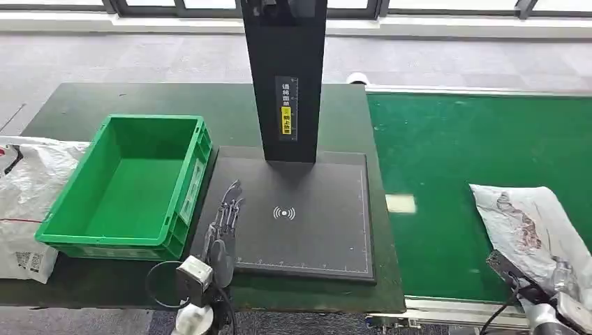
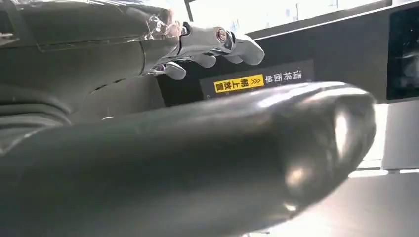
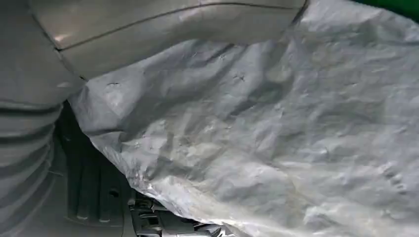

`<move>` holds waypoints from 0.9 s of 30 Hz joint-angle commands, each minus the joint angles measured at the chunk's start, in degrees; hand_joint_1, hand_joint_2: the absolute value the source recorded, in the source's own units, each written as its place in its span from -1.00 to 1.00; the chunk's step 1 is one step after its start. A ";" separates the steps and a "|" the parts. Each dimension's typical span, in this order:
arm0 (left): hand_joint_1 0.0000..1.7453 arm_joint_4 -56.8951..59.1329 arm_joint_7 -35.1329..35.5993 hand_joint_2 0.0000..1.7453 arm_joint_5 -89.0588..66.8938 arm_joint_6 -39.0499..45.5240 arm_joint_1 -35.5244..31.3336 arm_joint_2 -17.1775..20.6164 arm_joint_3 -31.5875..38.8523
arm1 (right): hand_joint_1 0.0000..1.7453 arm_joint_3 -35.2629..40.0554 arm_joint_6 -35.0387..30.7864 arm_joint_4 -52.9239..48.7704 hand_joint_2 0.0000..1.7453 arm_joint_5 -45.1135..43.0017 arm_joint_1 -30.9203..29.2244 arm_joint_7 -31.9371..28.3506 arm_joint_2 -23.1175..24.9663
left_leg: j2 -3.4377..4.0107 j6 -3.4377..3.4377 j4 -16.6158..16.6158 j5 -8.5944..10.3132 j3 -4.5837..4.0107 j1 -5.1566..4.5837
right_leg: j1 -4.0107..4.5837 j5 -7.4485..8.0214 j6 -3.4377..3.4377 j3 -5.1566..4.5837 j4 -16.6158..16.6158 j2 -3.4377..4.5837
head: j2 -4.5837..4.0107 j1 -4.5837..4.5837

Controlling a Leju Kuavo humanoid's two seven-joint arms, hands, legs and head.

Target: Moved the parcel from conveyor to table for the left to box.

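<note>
Right hand (image 1: 558, 296), lower right, fingers around the parcel (image 1: 534, 223) on the conveyor (image 1: 447, 174) to lift it; left hand (image 1: 225, 216) waits, fingers released, mid-frame beside the box (image 1: 183, 202).

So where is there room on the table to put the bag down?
The black pad is bare between the black post and its near edge, apart from the left hand at its left side. The green crate is empty too. The table's left end is crowded by a white bag.
</note>
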 commanded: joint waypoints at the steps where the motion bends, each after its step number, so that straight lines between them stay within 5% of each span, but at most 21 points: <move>1: -1.00 6.25 0.28 -1.00 -0.05 -1.42 -4.20 0.82 0.35 | 1.00 2.70 1.04 1.28 1.00 -1.77 7.33 -5.38 -1.55 | -0.50 0.01 -0.21 0.17 0.09 0.04 | 0.05 0.05 0.00 0.33 -0.31 -0.49 | 0.00 0.00; 7: -1.00 4.00 0.87 -1.00 0.18 -1.43 -2.89 0.99 1.34 | 1.00 4.45 -2.05 0.16 1.00 -2.00 2.40 -4.04 -0.61 | -0.08 0.10 -0.17 0.10 0.09 0.01 | 0.02 0.15 0.08 0.31 -0.33 -0.13 | 0.00 0.00; 15: -1.00 0.42 0.19 -1.00 0.34 -0.86 1.16 0.98 1.95 | 1.00 6.14 -14.79 -2.69 1.00 -3.99 -2.43 -4.21 3.24 | 0.23 0.05 -0.15 0.00 0.17 -0.03 | -0.02 0.15 0.03 0.27 -0.18 0.20 | 0.00 0.00; 19: -1.00 -0.49 -0.01 -1.00 0.06 -0.08 2.49 0.81 1.81 | 1.00 3.58 -24.45 -6.97 1.00 -13.17 -4.35 -12.48 5.40 | 0.42 0.04 -0.19 0.01 0.13 -0.05 | -0.04 0.20 0.01 0.12 -0.15 0.39 | 0.00 0.02; 25: -1.00 -0.10 -0.01 -1.00 0.05 0.06 2.08 0.75 1.77 | 1.00 4.33 -24.01 -8.04 1.00 -14.71 -3.21 -12.87 5.21 | -0.05 0.05 -0.08 0.04 -0.02 -0.02 | -0.03 0.07 0.04 0.10 -0.07 -0.08 | 0.00 0.00; 27: -1.00 0.28 -0.11 -1.00 2.48 -0.19 1.89 0.14 2.88 | 1.00 2.58 -26.87 -12.18 1.00 -25.25 -1.52 -23.13 7.53 | -0.11 0.07 -0.05 0.04 -0.07 -0.02 | -0.02 0.06 0.05 0.08 -0.05 -0.15 | 0.00 0.00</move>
